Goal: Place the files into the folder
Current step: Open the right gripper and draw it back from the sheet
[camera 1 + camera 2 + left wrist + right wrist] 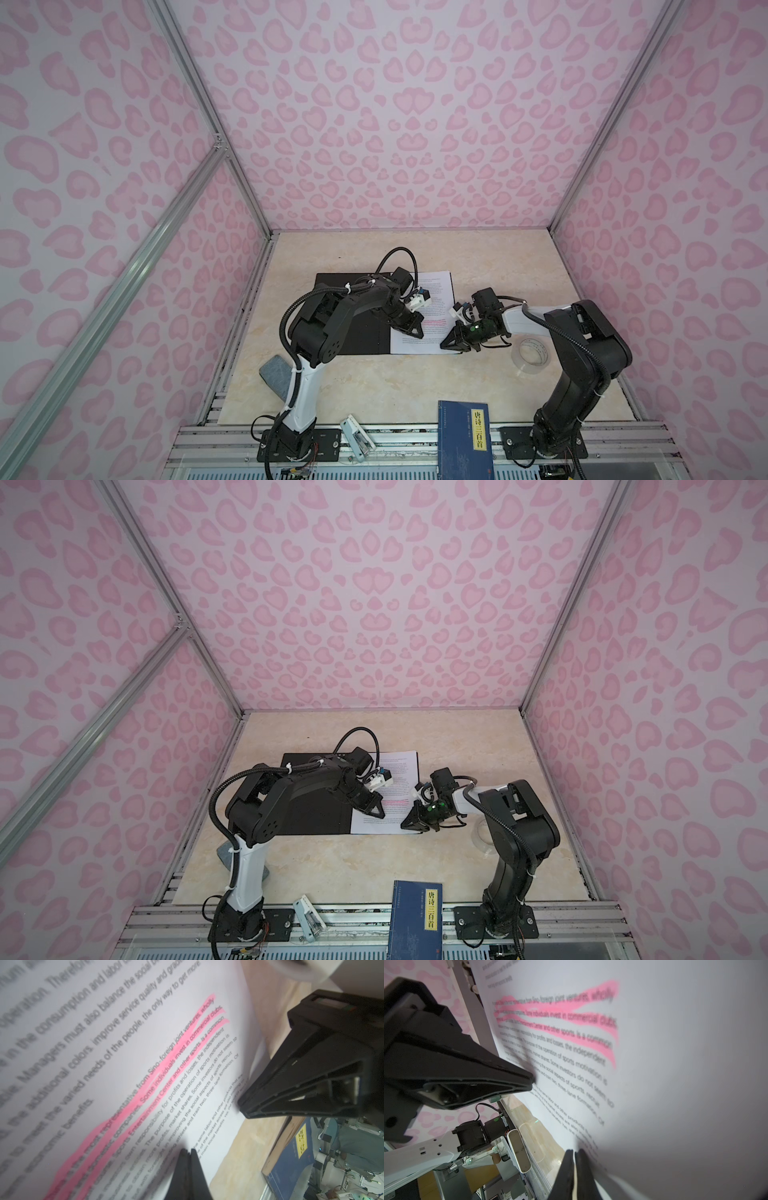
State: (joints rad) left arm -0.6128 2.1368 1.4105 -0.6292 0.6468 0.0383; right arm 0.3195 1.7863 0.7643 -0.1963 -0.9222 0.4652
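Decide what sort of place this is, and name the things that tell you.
Probably a robot lab test booth, not an office: a left arm and right arm bolted to a rail, pink patterned panels in an aluminium frame boxing in a small tabletop, with props like the folder and files.

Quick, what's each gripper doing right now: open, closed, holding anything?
Left gripper: closed, tips resting on the files, gripping nothing.
Right gripper: closed, apparently pinching the files' edge.

One folder (361,343), one blue book (463,440) and one clear tape roll (534,347).
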